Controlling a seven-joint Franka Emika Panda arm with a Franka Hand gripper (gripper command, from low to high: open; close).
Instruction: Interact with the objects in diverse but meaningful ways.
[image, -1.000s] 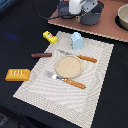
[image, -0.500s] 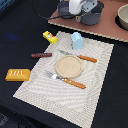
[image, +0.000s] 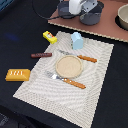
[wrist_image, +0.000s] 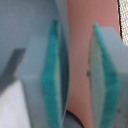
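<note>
Mat (image: 90, 87) holds plate (image: 68, 66), carton (image: 77, 40) at its far edge. Pot (image: 92, 13) on pink board (image: 107, 31), gripper (image: 80, 7) at its rim, pads (wrist_image: 51, 75) apart, rim between. Loaf (image: 17, 75), packet (image: 49, 36) off mat.

A dark, almost black tabletop (image: 20, 35) fills most of the exterior view, evenly lit with no hard shadows. A pale woven placemat (image: 70, 100) lies on it, set at an angle. Beyond the mat, a pinkish-tan board (image: 107, 31) covers the far part of the table. A blue patch (image: 7, 5) shows in one far corner.
</note>
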